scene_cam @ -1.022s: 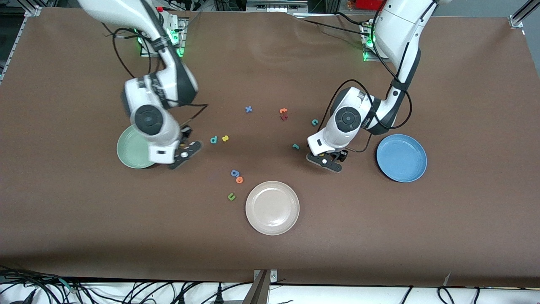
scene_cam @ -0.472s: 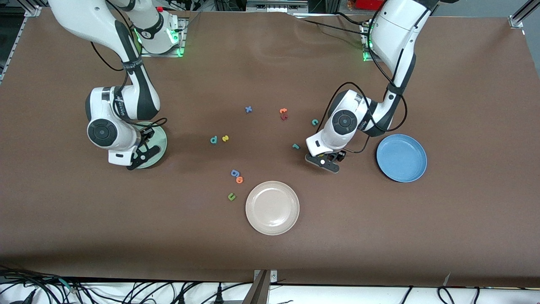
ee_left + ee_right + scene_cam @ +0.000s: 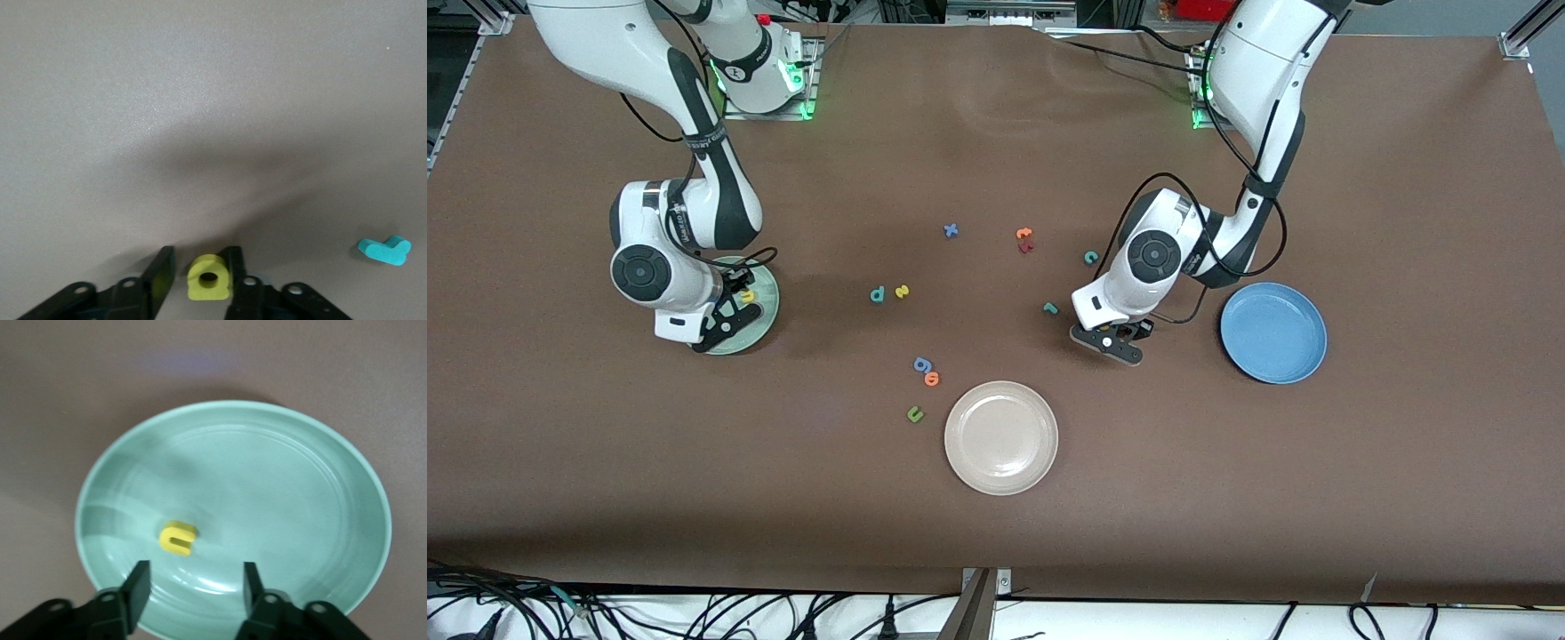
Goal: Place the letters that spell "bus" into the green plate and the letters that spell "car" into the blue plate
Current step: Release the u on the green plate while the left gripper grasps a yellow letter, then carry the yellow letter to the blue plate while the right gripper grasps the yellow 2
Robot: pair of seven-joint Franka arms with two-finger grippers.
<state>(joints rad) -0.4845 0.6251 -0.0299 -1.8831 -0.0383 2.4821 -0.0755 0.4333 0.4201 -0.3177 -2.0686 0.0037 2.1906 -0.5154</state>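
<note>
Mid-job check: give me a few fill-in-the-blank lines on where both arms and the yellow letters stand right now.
1. The yellow u lies in the ____ plate.
2. The right gripper hangs over that plate with jaws ____.
3. The left gripper's jaws flank a ____ letter.
4. The blue plate holds ____ letters.

Missing: green; open; yellow; no

**Colours on my screens**

I see a mint-green plate [image 3: 320, 487] holding a yellow u [image 3: 178, 538], a blue plate [image 3: 1273, 332], a beige plate [image 3: 1001, 437] — plain brown table [image 3: 1405, 444]. Yellow a [image 3: 208, 277], teal r [image 3: 385, 250], black fingers [image 3: 158, 275].
</note>
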